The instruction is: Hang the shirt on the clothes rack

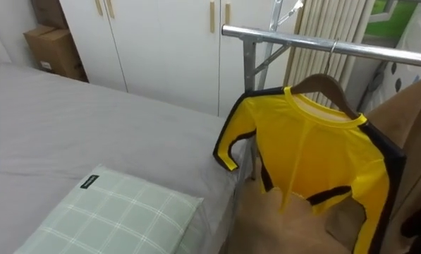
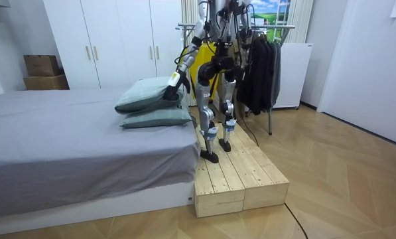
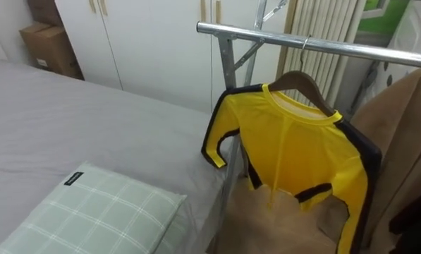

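Pillow (image 1: 118,212): checked green, at the lower left of the frame, lying on the grey bed (image 1: 69,134).
Left hand (image 2: 174,86): hangs low beside the pillow at the bed's edge, left of centre in the room view; it is fully open, and no cloth shows in it.
Yellow shirt (image 1: 316,152): centre right, black-trimmed, draped on a wooden hanger (image 1: 330,88); well apart from the left hand.
Handling: judged light, thin, soft and probably slippery; better taken at the hanger's neck than by the cloth.
Rail (image 1: 351,48): metal, upper right; it carries the hanger's hook, with a brown garment (image 1: 407,134) just beside the yellow shirt.
Wardrobe (image 1: 161,42): white doors, upper centre.
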You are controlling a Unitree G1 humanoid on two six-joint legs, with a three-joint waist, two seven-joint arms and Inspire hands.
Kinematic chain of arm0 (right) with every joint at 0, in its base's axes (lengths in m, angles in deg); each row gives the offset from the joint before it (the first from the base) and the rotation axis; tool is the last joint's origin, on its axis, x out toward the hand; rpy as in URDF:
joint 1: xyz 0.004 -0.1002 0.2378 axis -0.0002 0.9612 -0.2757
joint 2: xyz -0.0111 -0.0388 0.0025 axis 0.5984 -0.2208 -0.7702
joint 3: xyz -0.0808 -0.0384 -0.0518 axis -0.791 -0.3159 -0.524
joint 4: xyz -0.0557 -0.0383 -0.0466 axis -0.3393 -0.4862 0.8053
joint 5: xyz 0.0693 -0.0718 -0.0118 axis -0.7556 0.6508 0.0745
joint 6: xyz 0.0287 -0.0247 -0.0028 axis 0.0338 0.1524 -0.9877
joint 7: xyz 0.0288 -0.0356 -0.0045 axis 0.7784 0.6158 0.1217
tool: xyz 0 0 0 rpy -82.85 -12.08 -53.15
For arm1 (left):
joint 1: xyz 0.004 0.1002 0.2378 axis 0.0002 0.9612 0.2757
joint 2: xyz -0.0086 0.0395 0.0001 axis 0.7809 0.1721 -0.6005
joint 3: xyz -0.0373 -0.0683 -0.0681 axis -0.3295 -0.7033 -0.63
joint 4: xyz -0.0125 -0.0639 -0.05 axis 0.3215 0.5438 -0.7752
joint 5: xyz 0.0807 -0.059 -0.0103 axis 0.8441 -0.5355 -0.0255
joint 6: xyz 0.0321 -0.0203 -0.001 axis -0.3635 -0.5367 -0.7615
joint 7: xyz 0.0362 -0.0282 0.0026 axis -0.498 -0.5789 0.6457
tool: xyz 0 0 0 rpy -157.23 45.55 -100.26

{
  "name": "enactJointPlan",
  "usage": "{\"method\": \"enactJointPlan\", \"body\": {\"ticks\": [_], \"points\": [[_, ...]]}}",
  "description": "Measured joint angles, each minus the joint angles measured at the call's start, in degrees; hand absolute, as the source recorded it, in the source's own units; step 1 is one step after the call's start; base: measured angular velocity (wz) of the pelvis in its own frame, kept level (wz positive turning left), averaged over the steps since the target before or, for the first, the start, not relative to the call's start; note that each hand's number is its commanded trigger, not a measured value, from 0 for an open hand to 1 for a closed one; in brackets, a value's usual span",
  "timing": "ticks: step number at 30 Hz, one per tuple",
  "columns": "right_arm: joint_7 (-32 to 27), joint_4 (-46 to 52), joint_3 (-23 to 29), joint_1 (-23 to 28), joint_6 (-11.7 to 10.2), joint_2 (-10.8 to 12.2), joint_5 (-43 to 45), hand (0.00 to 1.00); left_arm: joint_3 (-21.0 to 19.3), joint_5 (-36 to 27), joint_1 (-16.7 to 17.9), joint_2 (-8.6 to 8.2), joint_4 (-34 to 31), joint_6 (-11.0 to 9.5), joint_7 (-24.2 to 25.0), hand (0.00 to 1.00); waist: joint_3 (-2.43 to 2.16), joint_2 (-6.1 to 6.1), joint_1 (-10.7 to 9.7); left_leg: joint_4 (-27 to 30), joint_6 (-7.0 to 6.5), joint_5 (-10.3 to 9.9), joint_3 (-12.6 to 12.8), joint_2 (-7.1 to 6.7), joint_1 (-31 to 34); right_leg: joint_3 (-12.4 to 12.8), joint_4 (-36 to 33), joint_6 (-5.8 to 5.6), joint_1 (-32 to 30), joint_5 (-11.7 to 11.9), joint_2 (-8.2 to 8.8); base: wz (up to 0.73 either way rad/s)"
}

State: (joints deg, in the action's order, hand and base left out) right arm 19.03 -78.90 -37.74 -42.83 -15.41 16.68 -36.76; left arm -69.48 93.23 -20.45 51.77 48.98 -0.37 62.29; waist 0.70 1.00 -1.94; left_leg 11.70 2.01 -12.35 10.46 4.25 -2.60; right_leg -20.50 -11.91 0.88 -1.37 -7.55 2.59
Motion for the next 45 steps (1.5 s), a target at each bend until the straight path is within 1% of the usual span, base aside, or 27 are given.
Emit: {"method": "enactJointPlan", "body": {"ticks": [1,4,9,12,15,21,23,24,29,31,32,34,36,38,40,43,45], "points": [[0.59,-2.15,0.00,-0.23,-0.29,0.10,-2.30,0.00,0.05,-1.00,-1.00,-0.02,1.90,-0.04,-0.30,0.00,-0.03,0.12,-0.04,0.01,-0.01,-0.01,0.09,0.00,0.02,0.09,0.13,-0.08,0.06,0.11,-0.02,0.00],[0.94,-5.13,0.02,0.31,-0.26,0.12,-5.78,0.00,0.03,-3.59,-1.77,-0.15,3.74,-0.53,-0.55,0.00,-0.04,0.17,-0.07,0.01,-0.06,-0.03,0.31,-0.03,-0.01,0.31,0.06,-0.14,0.13,0.36,-0.04,-0.01],[1.48,-6.95,0.04,0.33,-0.19,0.13,-7.06,0.00,0.71,-5.38,-2.67,-0.15,6.29,-0.67,-0.51,0.00,0.00,0.52,-0.22,0.06,-0.18,-0.10,0.75,-0.03,-0.07,0.87,0.17,-0.18,-0.18,0.41,-0.03,-0.06],[1.61,-7.77,0.22,-0.25,0.24,0.06,-6.94,0.00,1.05,-7.27,-3.25,-0.09,8.80,-0.95,0.50,0.00,-0.15,0.88,-0.34,0.05,-0.19,-0.11,0.94,-0.01,-0.19,1.03,0.21,-0.17,-0.17,0.45,-0.05,-0.03],[2.58,-8.73,1.05,-0.51,1.00,-0.02,-6.73,0.00,1.00,-7.31,-3.32,-0.10,10.24,-0.95,1.84,0.00,-0.15,0.96,-0.35,-0.04,-0.19,-0.11,1.40,0.04,-0.59,1.49,0.11,-0.16,-0.16,0.46,-0.14,-0.08],[2.59,-8.97,2.02,0.08,1.71,0.11,-6.76,0.00,1.03,-7.34,-2.90,-0.09,11.83,-0.94,3.35,0.00,-0.19,1.17,-0.34,-0.38,-0.35,-0.22,1.96,0.02,-1.39,1.95,0.27,-0.20,0.36,0.48,-0.22,-0.04],[2.43,-9.17,2.44,0.01,2.43,0.06,-7.27,0.00,1.05,-7.26,-2.45,-0.08,12.63,-0.92,4.00,0.00,-0.20,1.20,-0.09,-0.68,-0.39,-0.25,2.08,-0.02,-2.00,2.47,0.21,-0.21,0.54,0.48,-0.31,-0.11],[2.03,-9.15,2.39,0.04,2.86,0.11,-8.12,0.00,1.08,-7.25,-1.89,0.00,13.46,-0.78,4.74,0.00,-0.36,1.20,0.05,-0.97,-0.41,-0.26,2.21,-0.03,-2.41,2.63,0.21,-0.25,0.68,0.46,-0.35,-0.10],[0.53,-9.21,2.23,-0.10,4.23,0.42,-10.12,0.00,2.14,-7.17,-1.68,0.06,16.34,0.61,7.37,0.00,-0.37,1.20,0.63,-1.07,-0.57,-0.38,2.36,-0.02,-3.00,2.72,0.19,-0.47,1.20,0.29,-0.32,-0.01],[-0.05,-9.26,2.15,-0.39,5.28,0.39,-10.14,0.00,2.29,-7.17,-1.56,0.06,16.62,1.76,9.02,0.00,-0.41,1.12,0.82,-1.04,-0.64,-0.43,2.36,-0.01,-2.99,2.67,0.18,-0.53,1.21,0.25,-0.25,0.00],[-0.24,-9.29,2.10,-0.45,5.45,0.40,-10.23,0.00,2.30,-7.18,-1.48,0.08,16.69,1.93,9.38,0.00,-0.43,1.10,0.86,-1.04,-0.65,-0.43,2.35,-0.01,-2.99,2.67,0.18,-0.54,1.21,0.25,-0.25,0.00],[-0.84,-9.35,1.93,-0.82,6.46,0.40,-11.13,0.00,2.41,-7.23,-0.81,0.10,16.91,2.22,10.50,0.00,-0.48,1.03,0.85,-1.04,-0.68,-0.45,2.31,-0.03,-3.01,2.69,0.22,-0.54,1.25,0.25,-0.25,0.00],[-1.09,-9.39,1.83,-0.85,6.80,0.40,-11.54,0.00,2.62,-7.22,-0.78,0.11,17.09,3.03,11.34,0.00,-0.50,1.00,0.84,-1.03,-0.69,-0.45,2.28,-0.04,-3.01,2.70,0.23,-0.56,1.25,0.23,-0.23,0.00],[-1.25,-9.44,1.82,-1.09,7.73,0.39,-11.67,0.00,3.35,-7.22,-0.78,0.11,17.12,3.63,12.08,0.00,-0.58,0.88,0.85,-0.91,-0.69,-0.45,2.17,-0.06,-2.97,2.68,0.23,-0.62,1.24,0.19,-0.20,0.00],[-1.47,-10.54,1.70,-1.83,8.03,0.35,-11.69,0.00,4.44,-7.20,-0.79,0.25,17.11,4.13,12.99,0.00,-0.71,0.69,0.84,-0.78,-0.69,-0.45,2.11,-0.09,-2.97,2.64,0.24,-0.65,1.28,0.15,-0.21,0.00],[-1.83,-10.84,1.67,-2.24,9.02,0.34,-11.87,0.00,4.88,-7.19,-0.75,0.48,17.11,4.79,14.25,0.00,-0.83,0.52,0.85,-0.34,-0.68,-0.46,1.98,-0.11,-2.97,2.53,0.25,-0.64,1.49,0.13,-0.19,0.00],[-1.89,-10.88,1.57,-2.34,9.08,0.34,-11.85,0.00,5.63,-7.19,-0.72,0.47,17.11,5.28,14.79,0.00,-0.86,0.47,0.84,-0.27,-0.68,-0.46,1.97,-0.11,-2.97,2.49,0.24,-0.65,1.54,0.13,-0.16,0.00]]}}
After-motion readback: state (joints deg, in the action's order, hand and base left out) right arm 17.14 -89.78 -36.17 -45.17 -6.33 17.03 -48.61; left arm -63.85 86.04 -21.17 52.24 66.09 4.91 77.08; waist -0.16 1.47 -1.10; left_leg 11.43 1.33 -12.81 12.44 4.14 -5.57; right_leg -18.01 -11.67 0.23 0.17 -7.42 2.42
